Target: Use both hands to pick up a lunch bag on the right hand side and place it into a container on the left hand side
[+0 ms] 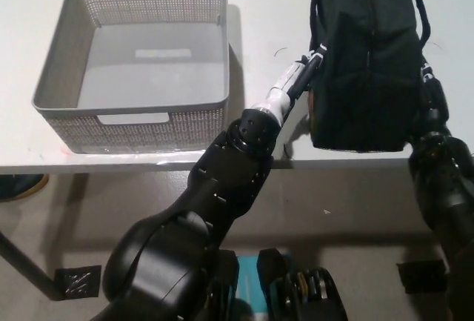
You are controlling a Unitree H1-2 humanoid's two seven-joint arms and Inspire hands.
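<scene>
I judge the bag [363,61] soft, saggy; squeeze both flanks. Left hand [309,65] and right hand [429,95] touch it, grips hidden

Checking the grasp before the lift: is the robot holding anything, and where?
Cannot be told. Both arms press against opposite sides of the bag, but it is unclear whether either robot hand grips it, and the bag stands on the table.

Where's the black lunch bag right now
In the head view the black lunch bag stands on the white table at the right, between the left hand and the right hand, right of the grey basket.
</scene>
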